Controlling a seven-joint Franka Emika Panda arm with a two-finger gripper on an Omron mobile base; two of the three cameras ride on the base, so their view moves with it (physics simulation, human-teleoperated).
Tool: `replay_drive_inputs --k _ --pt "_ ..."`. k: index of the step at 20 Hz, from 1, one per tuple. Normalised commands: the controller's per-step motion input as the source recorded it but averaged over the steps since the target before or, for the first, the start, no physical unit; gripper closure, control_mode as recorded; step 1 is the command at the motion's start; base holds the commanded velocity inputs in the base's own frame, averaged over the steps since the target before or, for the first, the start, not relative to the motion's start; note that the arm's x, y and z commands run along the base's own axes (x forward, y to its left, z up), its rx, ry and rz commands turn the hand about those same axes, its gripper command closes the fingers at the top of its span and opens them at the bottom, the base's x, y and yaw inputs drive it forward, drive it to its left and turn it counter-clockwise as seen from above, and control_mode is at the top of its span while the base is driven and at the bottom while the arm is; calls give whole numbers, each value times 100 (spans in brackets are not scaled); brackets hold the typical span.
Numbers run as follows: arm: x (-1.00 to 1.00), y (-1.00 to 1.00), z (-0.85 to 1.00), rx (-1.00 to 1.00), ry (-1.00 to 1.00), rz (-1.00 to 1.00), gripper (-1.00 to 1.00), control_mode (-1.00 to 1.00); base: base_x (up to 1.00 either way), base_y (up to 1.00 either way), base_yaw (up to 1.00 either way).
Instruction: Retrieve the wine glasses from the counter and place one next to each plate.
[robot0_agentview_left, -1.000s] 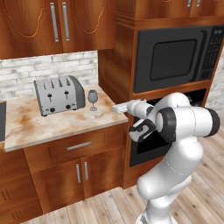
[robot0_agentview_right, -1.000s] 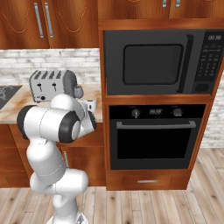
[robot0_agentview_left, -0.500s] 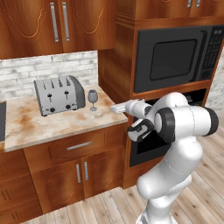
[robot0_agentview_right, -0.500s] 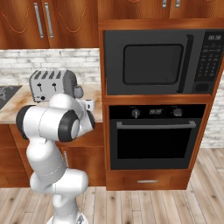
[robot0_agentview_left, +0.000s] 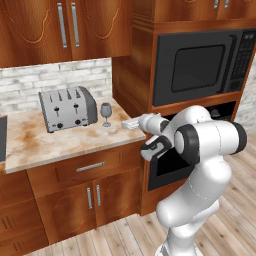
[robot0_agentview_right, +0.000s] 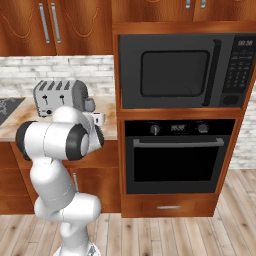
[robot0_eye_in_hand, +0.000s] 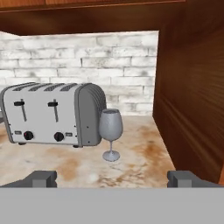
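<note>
Nothing is placed yet: one wine glass (robot0_eye_in_hand: 110, 134) is left on the counter (robot0_agentview_left: 65, 142), faced by the wide-spread, empty gripper (robot0_eye_in_hand: 111, 178).

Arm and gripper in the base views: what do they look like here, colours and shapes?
The arm is glossy white, built of rounded, bulbous segments with dark grey to black bands at the joints. It rises from a white pedestal. The gripper is a pale, boxy hand at the end of a white wrist; in the hand view its two fingertips are small, dark grey blocks. No cables are visible.
</note>
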Motion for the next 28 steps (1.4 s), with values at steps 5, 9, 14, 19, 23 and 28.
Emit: replay_drive_inputs --k 5,9,14,19,23,28 --pt "0 5 -1 0 0 0 -100 -100 0 0 0" --pt "0 17 -3 0 0 0 -100 -100 0 0 0" --pt "0 6 0 0 0 0 -100 -100 0 0 0" --pt "0 1 0 0 0 0 -100 -100 0 0 0" --pt "4 0 -4 0 0 0 -100 -100 0 0 0" --pt "24 0 0 0 0 0 -100 -100 0 0 0"
